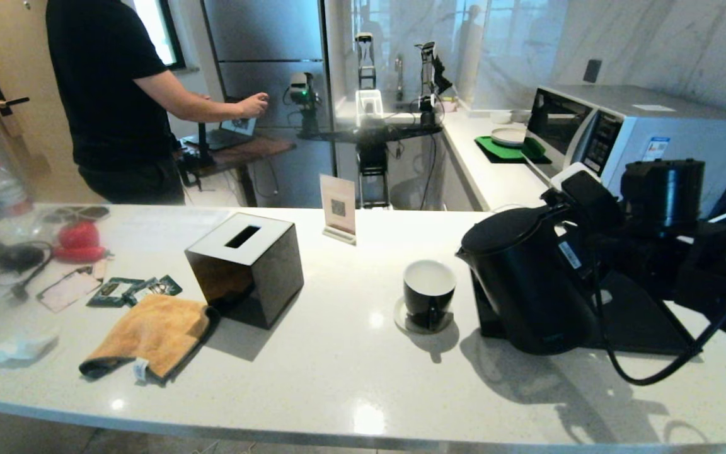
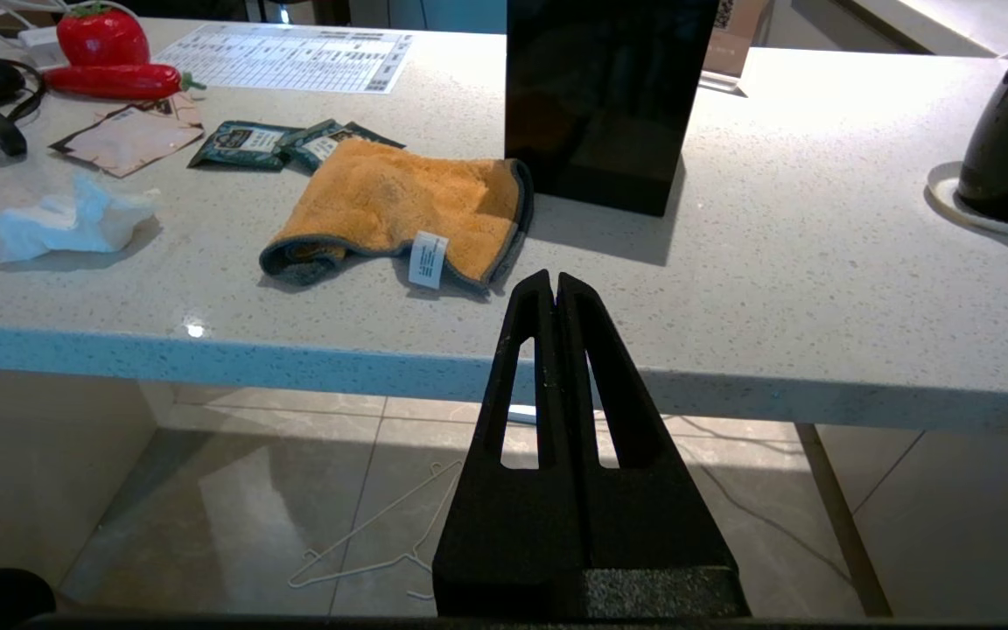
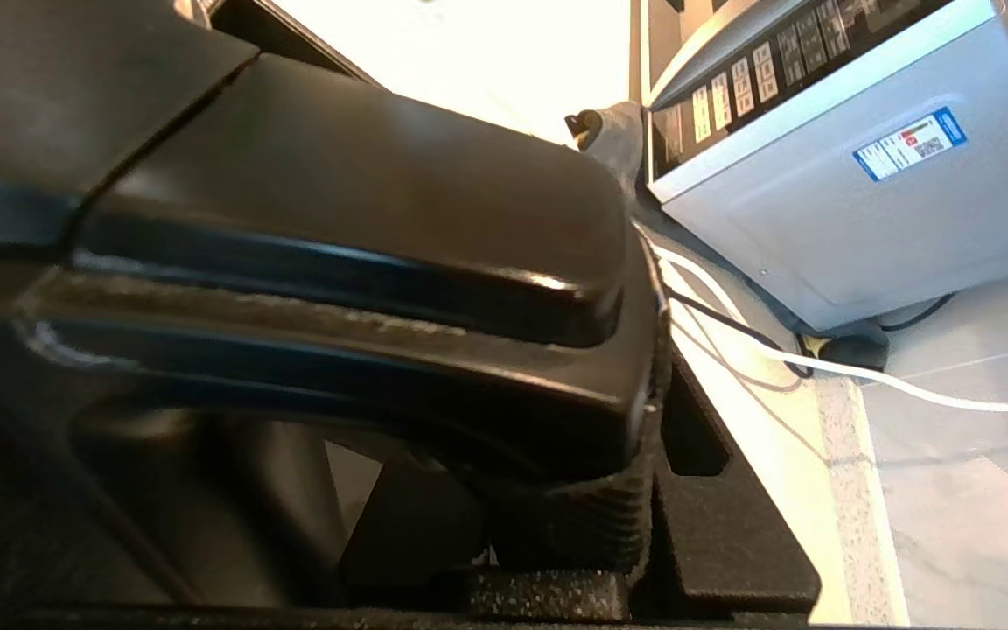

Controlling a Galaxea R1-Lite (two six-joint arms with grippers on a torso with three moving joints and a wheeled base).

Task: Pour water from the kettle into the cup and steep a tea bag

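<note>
We clamp our right gripper (image 1: 580,236) on the tilted kettle (image 1: 527,284) beside the cup (image 1: 428,293); our left gripper (image 2: 555,284) hangs closed, empty, in front of the counter's (image 2: 775,289) edge.

Left gripper (image 2: 556,284): matte black fingers (image 2: 596,367), tapered wedges, long slot cut through each, grainy foam-like texture, tiny pale specks near tips. Right arm (image 1: 665,233), seen beside microwave (image 1: 640,135): all black, chunky cylindrical joint housing, boxy links, white-edged camera block on wrist, thick black cable looping beneath. Right gripper (image 3: 556,525): ribbed black finger pad, blocky black base.
</note>
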